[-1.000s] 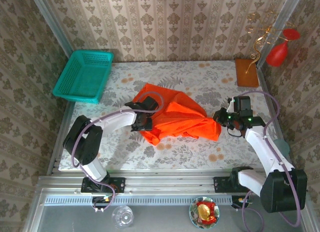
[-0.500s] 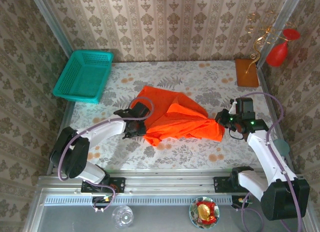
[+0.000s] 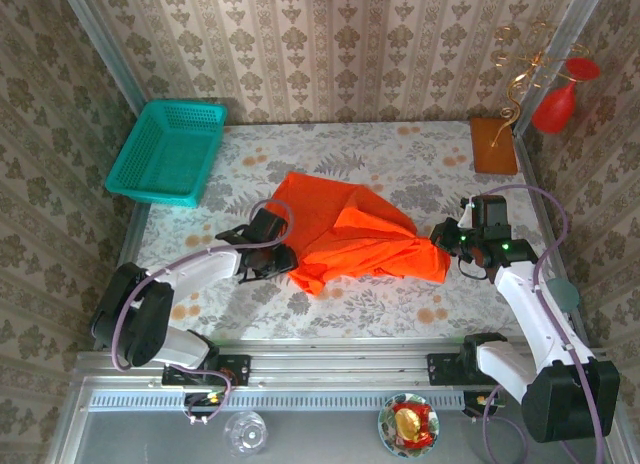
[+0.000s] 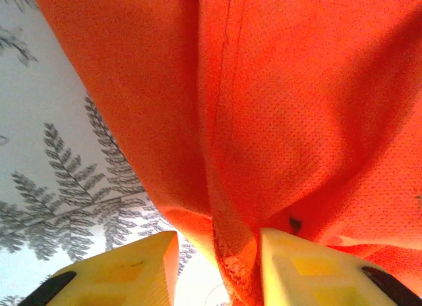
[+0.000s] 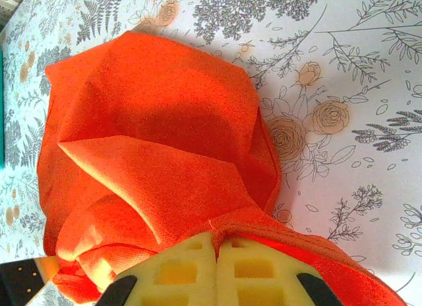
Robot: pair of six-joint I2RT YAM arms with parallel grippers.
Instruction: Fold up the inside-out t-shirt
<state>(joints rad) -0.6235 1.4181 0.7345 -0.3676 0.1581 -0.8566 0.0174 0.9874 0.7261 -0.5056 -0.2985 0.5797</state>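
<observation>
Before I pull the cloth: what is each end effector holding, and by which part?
Right end effector is shut on the t-shirt at its bunched right end. Left end effector: jaws apart astride the left edge, nothing clamped.

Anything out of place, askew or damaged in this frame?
Nothing is spilled or damaged. The t-shirt lies crumpled in a lopsided heap rather than flat. Its right end narrows to a point inside the shut right gripper. The left gripper has its fingers apart around a hem fold at the shirt's left edge.
</observation>
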